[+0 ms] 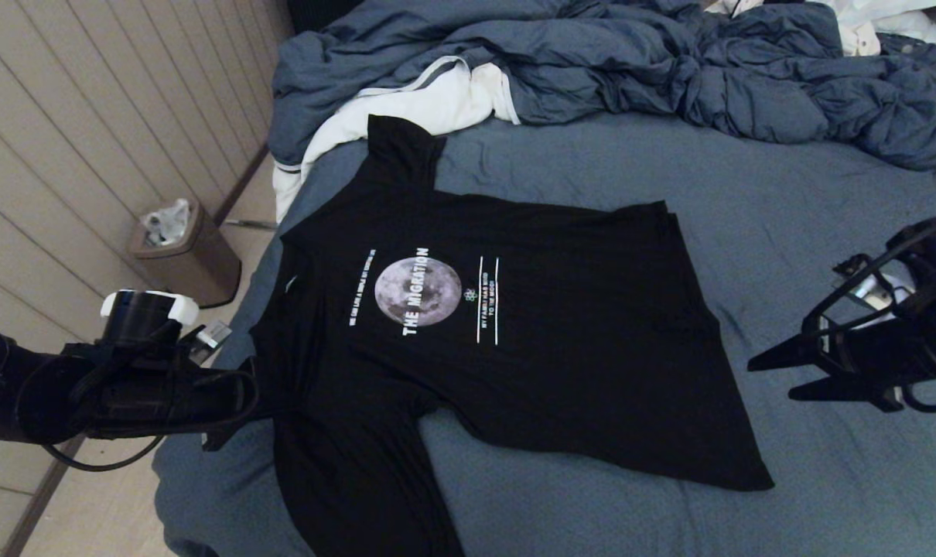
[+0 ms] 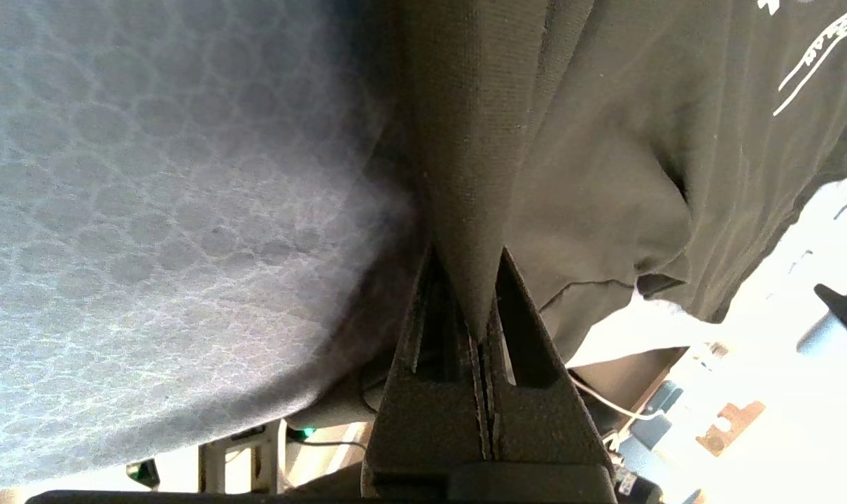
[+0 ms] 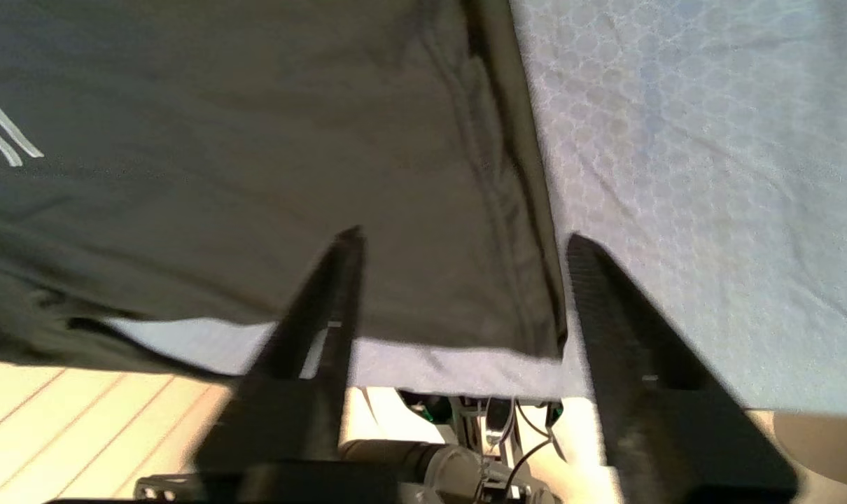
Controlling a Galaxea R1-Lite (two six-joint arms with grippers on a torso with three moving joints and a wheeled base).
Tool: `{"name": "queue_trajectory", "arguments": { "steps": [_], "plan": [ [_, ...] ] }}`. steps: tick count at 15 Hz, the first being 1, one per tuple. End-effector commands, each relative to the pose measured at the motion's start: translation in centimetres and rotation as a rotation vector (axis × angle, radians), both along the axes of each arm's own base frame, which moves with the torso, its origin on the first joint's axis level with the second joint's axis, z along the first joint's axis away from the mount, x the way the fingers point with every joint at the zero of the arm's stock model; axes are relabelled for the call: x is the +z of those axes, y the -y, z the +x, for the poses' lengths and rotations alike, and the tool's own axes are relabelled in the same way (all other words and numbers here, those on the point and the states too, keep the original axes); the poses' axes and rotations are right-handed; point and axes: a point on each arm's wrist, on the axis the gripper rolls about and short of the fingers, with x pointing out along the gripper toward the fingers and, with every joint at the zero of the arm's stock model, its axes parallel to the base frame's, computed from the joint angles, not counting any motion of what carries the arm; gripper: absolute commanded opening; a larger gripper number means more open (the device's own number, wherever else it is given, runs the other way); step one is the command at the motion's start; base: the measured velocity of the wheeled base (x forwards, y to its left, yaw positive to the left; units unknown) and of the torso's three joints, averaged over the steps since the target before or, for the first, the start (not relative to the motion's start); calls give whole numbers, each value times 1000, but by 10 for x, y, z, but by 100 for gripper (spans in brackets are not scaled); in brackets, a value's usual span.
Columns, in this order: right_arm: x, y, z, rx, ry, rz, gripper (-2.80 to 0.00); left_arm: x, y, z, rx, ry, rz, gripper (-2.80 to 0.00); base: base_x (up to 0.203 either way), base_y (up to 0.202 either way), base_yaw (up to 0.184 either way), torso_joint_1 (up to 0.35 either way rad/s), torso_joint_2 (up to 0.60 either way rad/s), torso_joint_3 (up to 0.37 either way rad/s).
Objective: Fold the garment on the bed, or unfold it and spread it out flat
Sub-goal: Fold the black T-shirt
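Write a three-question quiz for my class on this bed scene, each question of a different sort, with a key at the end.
1. True or false: the left gripper is shut on an edge of the garment.
2. Multiple choice: the right gripper is A) shut on the hem, B) open, above the bed beside the garment's hem, C) out of sight.
3. Short answer: what lies bunched at the far side of the bed, beyond the garment?

Key
1. True
2. B
3. The blue-grey duvet, with a white cloth beside it.
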Motion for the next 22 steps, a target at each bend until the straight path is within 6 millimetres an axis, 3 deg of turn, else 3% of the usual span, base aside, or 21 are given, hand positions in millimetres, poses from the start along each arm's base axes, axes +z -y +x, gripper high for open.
{"name": "queue_trajectory", "arguments": {
  "steps": [1,7,14,21,22],
  "plan": [
    [-20,-1,0,15,-54,27,0,1,0,0,3,8,-3,-280,0,0,0,0,0,0],
    [-42,-8,-18,98,-111,99,0,1,0,1,4,9,-2,-280,0,0,0,0,0,0],
    [-72,-4,1,128,-32,79,0,-1,0,3,4,7,-1,-280,0,0,0,0,0,0],
    [-85,-8,1,149,-68,115,0,-2,0,4,5,4,0,-280,0,0,0,0,0,0],
    [-86,-7,2,148,-61,112,-280,-2,0,4,5,4,0,-280,0,0,0,0,0,0]
  ]
}}
